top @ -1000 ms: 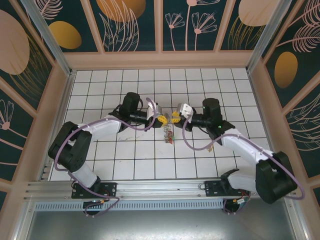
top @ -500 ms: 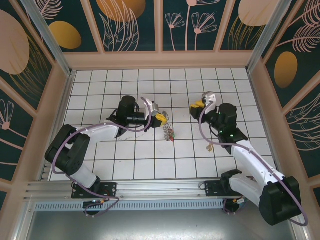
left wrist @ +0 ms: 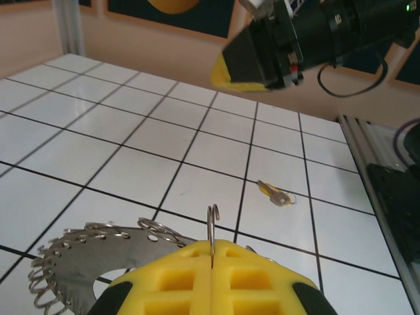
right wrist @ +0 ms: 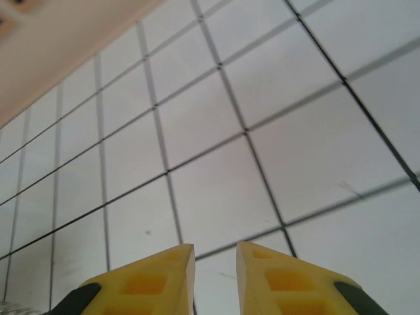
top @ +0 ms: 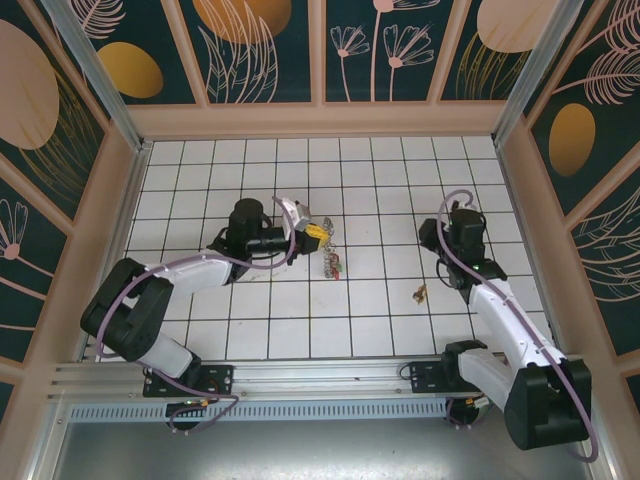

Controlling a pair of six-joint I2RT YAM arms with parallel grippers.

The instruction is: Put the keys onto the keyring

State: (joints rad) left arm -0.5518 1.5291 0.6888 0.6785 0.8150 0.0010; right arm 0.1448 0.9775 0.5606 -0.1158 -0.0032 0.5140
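Pinching the keyring (left wrist: 85,262) by one loop, closed left fingers (left wrist: 170,275) may let it swing. Right fingers (right wrist: 151,279), parted and empty, could nudge the key (top: 420,293).

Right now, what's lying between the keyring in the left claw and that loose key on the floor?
Nothing but bare white tiles between the keyring and the loose key. The top view shows it, and the left wrist view agrees.

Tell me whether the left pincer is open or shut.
Shut. In the left wrist view the left pincer presses its yellow pads together with no gap, pinching a thin wire loop of the keyring.
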